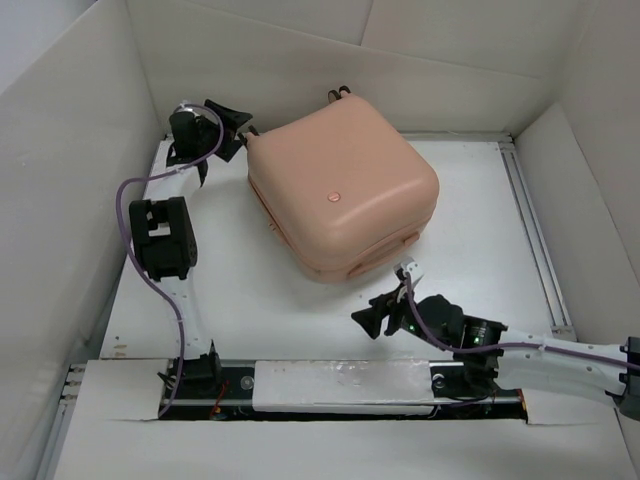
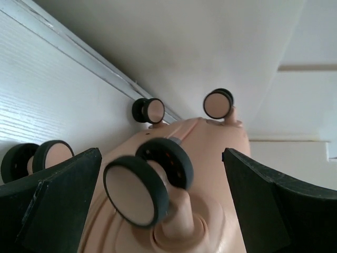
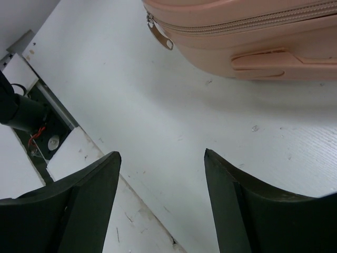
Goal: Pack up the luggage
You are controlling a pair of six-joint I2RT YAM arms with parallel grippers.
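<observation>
At ten o'clock of the closed luggage (image 1: 340, 185) the left gripper (image 1: 243, 130) is nearer, jaws released toward its wheels (image 2: 138, 191); the right gripper (image 1: 372, 318), also spread and empty, sits at five o'clock.

Luggage (image 2: 210, 158): peach-pink hard shell, wheel end toward the camera, filling the lower middle.
Nearest caster (image 2: 136, 192): twin wheel with black rims and pink faces, on a pink stem.
Far casters (image 2: 148, 110): two, at the shell's far end.
Side caster (image 2: 37, 158): at the left, partly behind a finger.
Left gripper (image 2: 161, 155): jaws spread wide, the nearest caster between them.
Fingers (image 2: 58, 203): black, blurred.
Table (image 2: 47, 95): white.
Wall (image 2: 210, 42): plain white.
</observation>
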